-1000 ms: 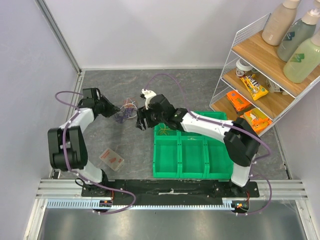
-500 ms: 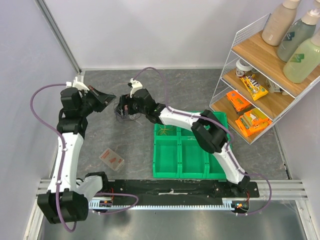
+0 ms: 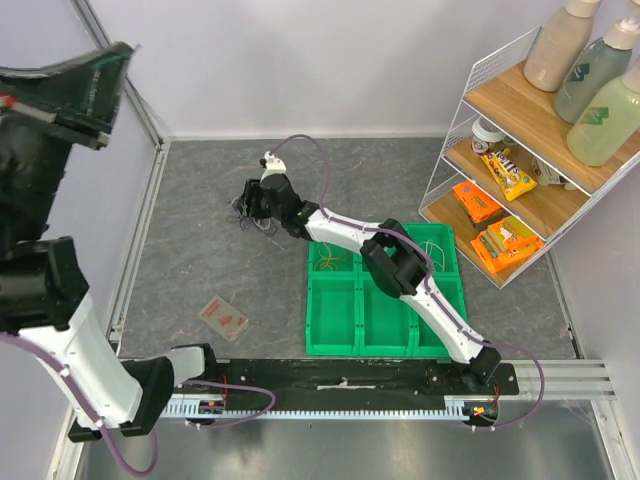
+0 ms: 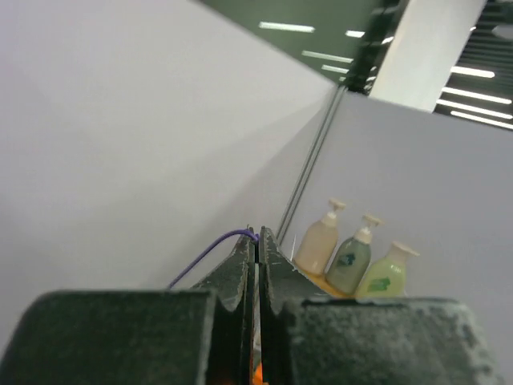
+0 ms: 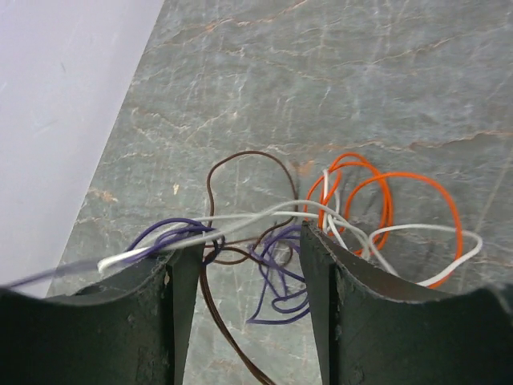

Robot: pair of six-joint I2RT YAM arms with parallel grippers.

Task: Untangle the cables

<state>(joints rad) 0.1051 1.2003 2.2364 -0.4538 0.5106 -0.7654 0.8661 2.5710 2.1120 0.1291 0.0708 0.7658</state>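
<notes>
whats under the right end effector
The cables, a loose tangle of orange, white, purple and brown wires, lie on the grey table under the open right end effector. Its fingers hide the tangle's near edge.

top external: high above and behind the arm bases, looking down over the whole grey table (image 3: 200, 200) | left wrist: held high, tilted upward toward wall and pump bottles (image 4: 349, 261), shared with top view's upper right | right wrist: close, steeply down on cables (image 5: 276, 269), at top view's upper centre
</notes>
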